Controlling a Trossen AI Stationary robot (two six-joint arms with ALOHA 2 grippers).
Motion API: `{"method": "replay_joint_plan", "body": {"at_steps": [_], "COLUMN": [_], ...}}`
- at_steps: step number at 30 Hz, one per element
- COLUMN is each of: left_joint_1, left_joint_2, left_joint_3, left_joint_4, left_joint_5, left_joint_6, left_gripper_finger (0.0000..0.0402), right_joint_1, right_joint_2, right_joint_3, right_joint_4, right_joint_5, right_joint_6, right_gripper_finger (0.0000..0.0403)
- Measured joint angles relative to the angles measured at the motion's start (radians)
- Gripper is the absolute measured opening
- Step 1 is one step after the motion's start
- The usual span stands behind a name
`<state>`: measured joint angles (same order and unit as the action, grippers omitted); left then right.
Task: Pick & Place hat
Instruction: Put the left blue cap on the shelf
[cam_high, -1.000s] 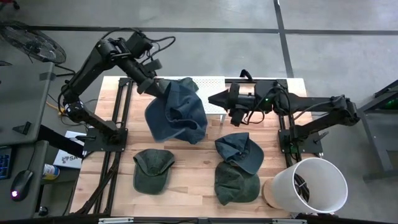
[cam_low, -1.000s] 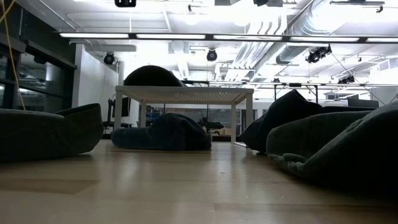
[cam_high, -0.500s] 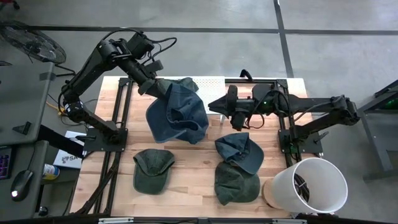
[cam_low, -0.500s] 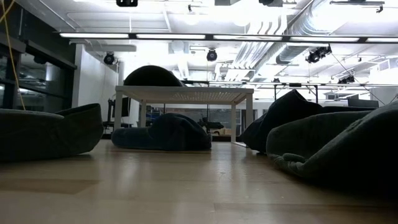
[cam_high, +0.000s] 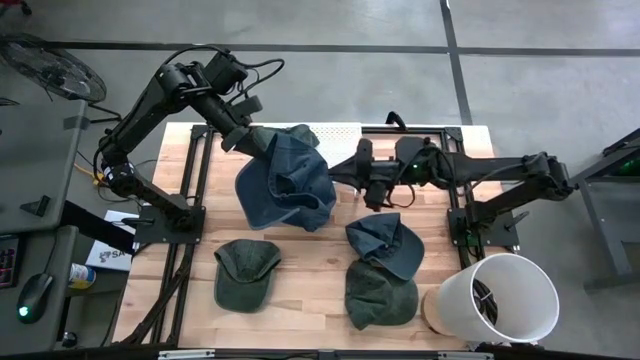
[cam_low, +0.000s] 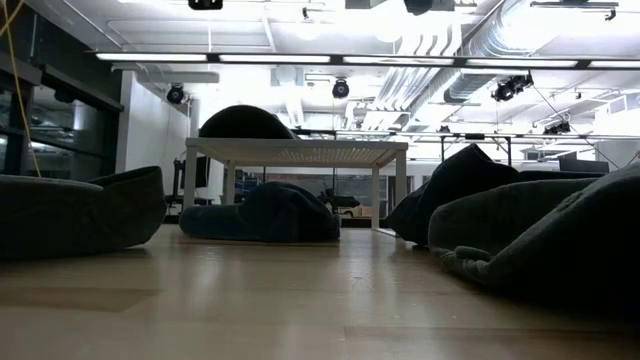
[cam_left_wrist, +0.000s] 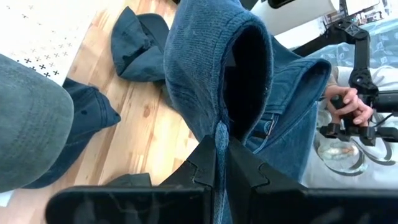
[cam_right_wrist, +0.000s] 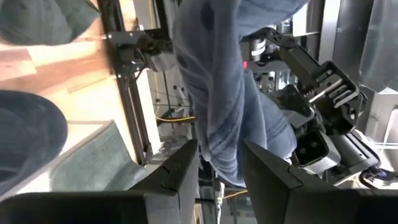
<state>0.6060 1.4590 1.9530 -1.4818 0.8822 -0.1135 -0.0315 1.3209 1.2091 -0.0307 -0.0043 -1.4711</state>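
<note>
Nearest you on the wooden table (cam_high: 310, 300) lie a green cap (cam_high: 244, 272) and a second green cap (cam_high: 380, 296), with a white bucket (cam_high: 497, 298) at the right corner. Just behind them sits a dark blue cap (cam_high: 385, 243). Farther back, your left gripper (cam_left_wrist: 222, 163) is clamped tight on the edge of the blue denim hat (cam_high: 284, 182), holding it up. Your right gripper (cam_right_wrist: 221, 163) stands half open with the hat's hanging fabric just beyond its fingertips. Behind that sits the white perforated rack (cam_high: 340, 140).
</note>
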Motion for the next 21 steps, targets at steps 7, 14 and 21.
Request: {"method": "replay_joint_plan", "body": {"at_steps": [7, 14, 21], "left_joint_1": [0.0, 0.0, 0.0], "left_joint_2": [0.0, 0.0, 0.0], "left_joint_3": [0.0, 0.0, 0.0], "left_joint_4": [-0.002, -0.001, 0.005], "left_joint_5": [0.0, 0.002, 0.017], "left_joint_6": [-0.004, 0.005, 0.008], "left_gripper_finger": [0.0012, 0.0012, 0.0012], "right_joint_1": [0.008, 0.004, -0.015], "right_joint_2": [0.021, 0.021, 0.039], "right_joint_3": [0.0, 0.0, 0.0], "right_joint_4": [0.063, 0.074, 0.087], "right_joint_5": [0.085, 0.085, 0.058], "right_joint_6": [-0.054, -0.078, -0.082], "right_gripper_finger": [0.0114, 0.0114, 0.0114]}}
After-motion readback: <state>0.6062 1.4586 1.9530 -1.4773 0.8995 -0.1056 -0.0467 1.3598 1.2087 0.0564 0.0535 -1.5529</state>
